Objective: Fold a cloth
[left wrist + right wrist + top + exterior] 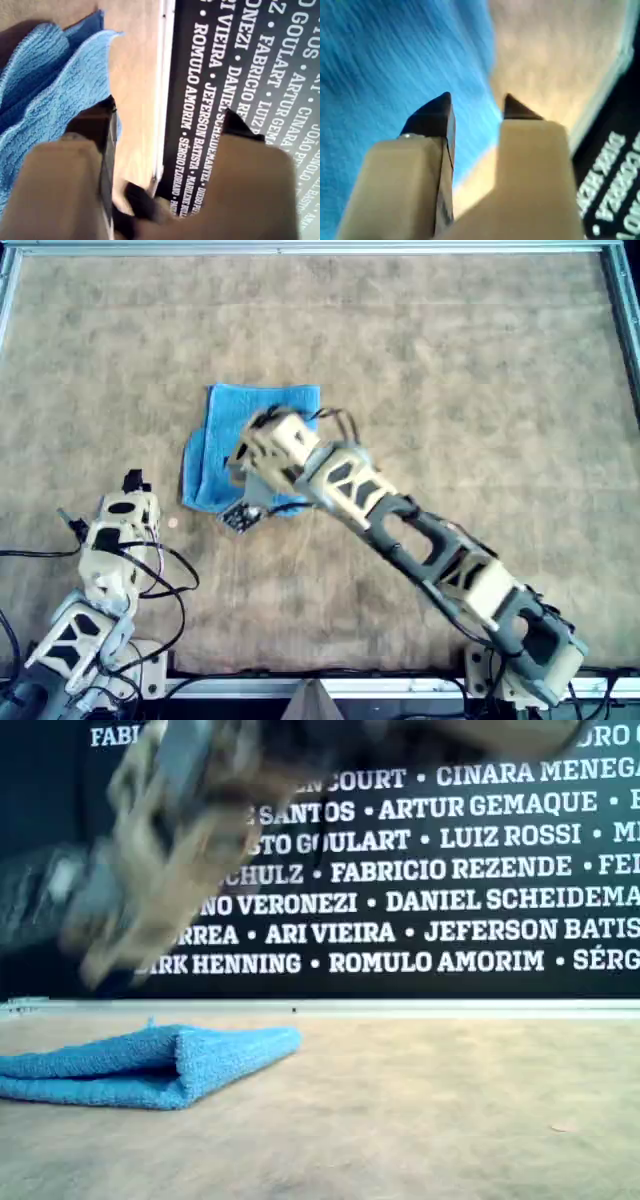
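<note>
While the right arm reaches in from the overhead view's lower right, its gripper (475, 107) hangs over the cloth (213, 445), blurred.

Cloth: light blue terry, folded into a layered rectangle. It lies flat on the brown table (470, 370), left of centre in the overhead view. The exterior view shows it at that view's left (150, 1065), with a rounded fold edge facing the exterior view's right and layers stacked beneath.

Right gripper, right wrist view: both dark-tipped fingers (437, 112) are spread, with a clear gap between them and nothing in it. One fingertip sits over blue terry (380, 60); the other sits over bare table just past the cloth's edge. The edge runs through the gap. I cannot tell whether the tips touch the fabric; the exterior view shows a blurred arm (165, 835) raised above the cloth.

Left gripper (132, 483): pulled back at the overhead view's lower left, well apart from the cloth, with bare table between them. In the left wrist view its fingers (100, 125) stand wide apart (167, 112) and hold nothing. The cloth (55, 95) lies beyond one fingertip, with a loose corner visible. The black name-lettered wall (240, 60) fills the space behind the other finger.
</note>
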Controlling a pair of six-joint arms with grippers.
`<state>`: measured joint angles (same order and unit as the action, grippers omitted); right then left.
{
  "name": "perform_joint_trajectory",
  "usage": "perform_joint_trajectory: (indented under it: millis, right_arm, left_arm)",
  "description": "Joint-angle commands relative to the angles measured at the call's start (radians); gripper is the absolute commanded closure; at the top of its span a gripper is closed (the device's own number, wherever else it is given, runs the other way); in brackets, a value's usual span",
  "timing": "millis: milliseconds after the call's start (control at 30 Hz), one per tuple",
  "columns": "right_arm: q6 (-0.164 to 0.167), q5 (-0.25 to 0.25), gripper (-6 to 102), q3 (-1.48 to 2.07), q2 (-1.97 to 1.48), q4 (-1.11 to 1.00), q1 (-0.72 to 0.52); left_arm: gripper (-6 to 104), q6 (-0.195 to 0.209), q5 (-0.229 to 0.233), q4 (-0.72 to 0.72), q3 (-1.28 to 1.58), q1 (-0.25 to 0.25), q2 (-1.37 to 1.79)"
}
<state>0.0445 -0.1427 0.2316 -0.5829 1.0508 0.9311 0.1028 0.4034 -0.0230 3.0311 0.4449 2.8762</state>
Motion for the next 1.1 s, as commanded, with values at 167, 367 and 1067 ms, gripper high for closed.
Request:
perform_joint_trajectory:
  millis: [167, 367, 1067]
  right_arm:
    - [-0.015, 0.006, 100, -0.081, -0.230, 0.410, -0.087]
    - [-0.015, 0.006, 93, -0.071, -0.305, 0.503, -0.186]
    - [-0.015, 0.005, 93, 0.979, -1.362, 0.500, -0.626]
  left_arm:
    - [23, -0.005, 0.009, 0.005, -0.015, -0.008, 0.018]
    - [23, -0.005, 0.002, 0.005, -0.015, -0.017, 0.023]
    - [24, -0.006, 0.014, 0.005, -0.015, -0.021, 0.025]
